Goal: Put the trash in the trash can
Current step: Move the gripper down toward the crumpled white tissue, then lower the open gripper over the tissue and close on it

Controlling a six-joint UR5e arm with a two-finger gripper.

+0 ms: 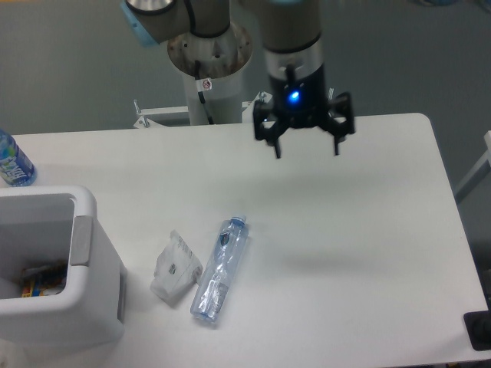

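White plastic is filling the lower left, where the trash can (46, 268) is standing with its thick rim open to the camera; something coloured is lying at its bottom, too small to identify. Behind it, at the table's left edge, a water bottle (14, 161) with a bright blue label is sitting well apart from everything else and is playing no part here. Just right of the bin, the crumpled paper wrapper (175, 265) is lying on the table (368, 230), and the crushed clear bottle (221, 268) is lying beside it, close or touching, blue cap pointing away from the camera. Neither piece is in the bin yet.

Further right and higher, the gripper (306, 148) is hanging above the far part of the table, its two fingers spread wide and carrying nothing. The step in hand looks like the approach to a first pickup. The next move is calling for travel toward the camera and leftward over one piece, a descent with the fingers straddling it, then a squeeze.
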